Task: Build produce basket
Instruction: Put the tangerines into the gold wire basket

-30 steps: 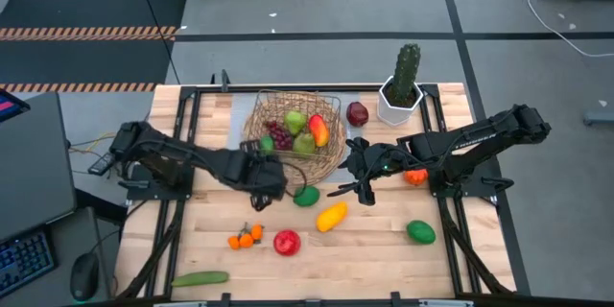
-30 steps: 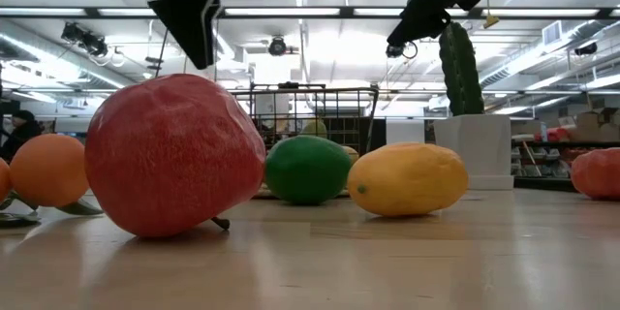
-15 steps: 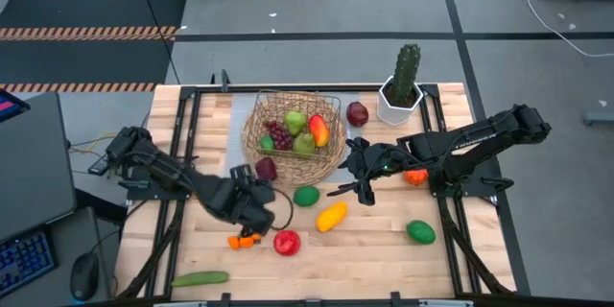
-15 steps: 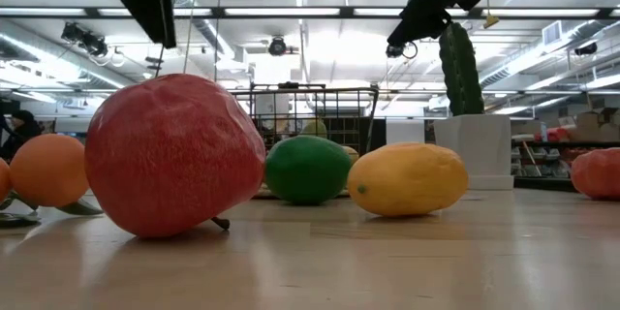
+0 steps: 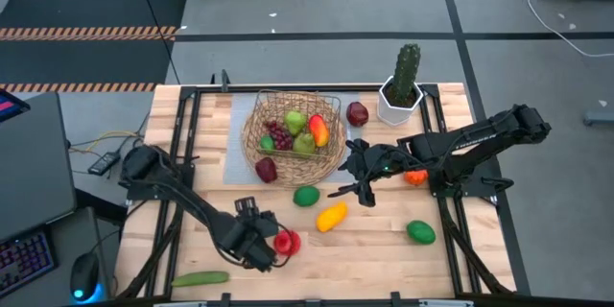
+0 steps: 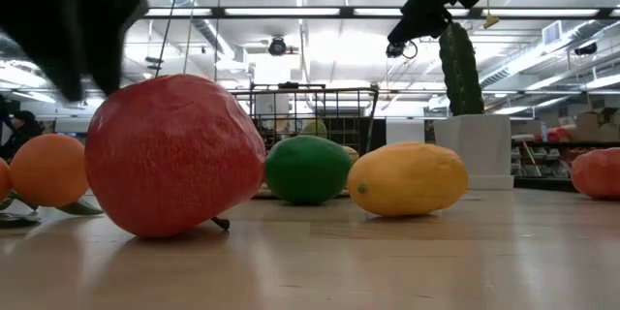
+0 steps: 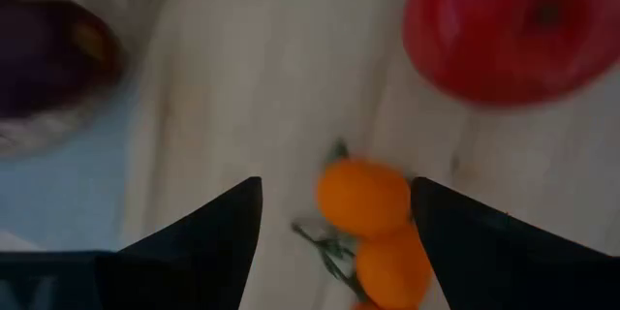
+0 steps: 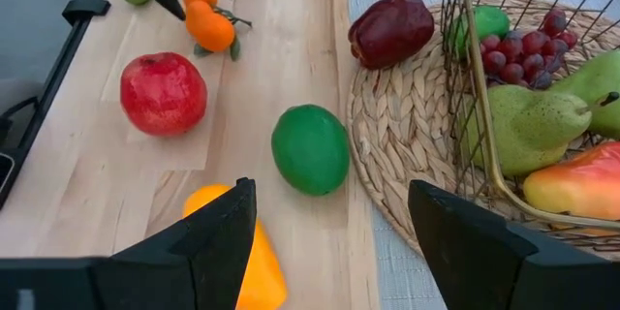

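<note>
The left pincer [image 5: 251,243] is held open low over the cluster of small oranges [image 7: 373,215] at the near part of the pale wooden worktop [image 5: 384,249], with the round red pomegranate [image 5: 286,242] just beside it. The round wicker basket [image 5: 334,158], with its wire centre, is seen at the far side, filled with grapes [image 5: 278,135], a pear [image 5: 295,122] and other produce. The right pincer [image 5: 351,179] is parked open beside the basket, above a smooth green lime [image 5: 306,196] and a yellow lemon [image 5: 331,216].
</note>
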Tool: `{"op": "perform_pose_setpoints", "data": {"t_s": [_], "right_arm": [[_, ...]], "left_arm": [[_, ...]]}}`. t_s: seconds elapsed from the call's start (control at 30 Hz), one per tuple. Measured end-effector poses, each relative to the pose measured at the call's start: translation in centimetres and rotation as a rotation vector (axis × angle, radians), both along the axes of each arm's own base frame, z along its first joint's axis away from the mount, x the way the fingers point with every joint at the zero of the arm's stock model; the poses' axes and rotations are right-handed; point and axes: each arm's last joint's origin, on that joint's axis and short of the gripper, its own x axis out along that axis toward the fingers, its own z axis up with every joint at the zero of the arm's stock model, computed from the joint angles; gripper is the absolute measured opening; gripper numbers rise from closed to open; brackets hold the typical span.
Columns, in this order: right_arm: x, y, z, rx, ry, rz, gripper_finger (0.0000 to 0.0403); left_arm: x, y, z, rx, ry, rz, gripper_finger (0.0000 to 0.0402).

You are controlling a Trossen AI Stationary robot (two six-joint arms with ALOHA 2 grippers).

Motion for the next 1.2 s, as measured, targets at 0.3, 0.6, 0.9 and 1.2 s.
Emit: {"op": "perform_pose_setpoints", "data": {"t_s": [0.3,0.6,0.9,1.2], "right_arm": [[0.0,0.0,0.0,-0.003,0.0,0.004,0.0275],[0.0,0.1,0.1,0.001,-0.009,0.001,0.0275],[0.1,0.1,0.1,0.0,-0.017,-0.001,0.0275],[0.1,0.1,0.1,0.0,-0.017,-0.001,0.0275]], "left_arm": [[-0.8,-1.1,-0.6,-0.057,0.039,0.094,0.027],[-1.1,-1.2,-3.8,-0.065,0.104,0.163,0.027],[-1.7,0.4,-7.1,-0.162,0.134,0.241,0.027],[-1.3,0.7,-7.3,-0.19,0.119,0.247,0.0218]]}}
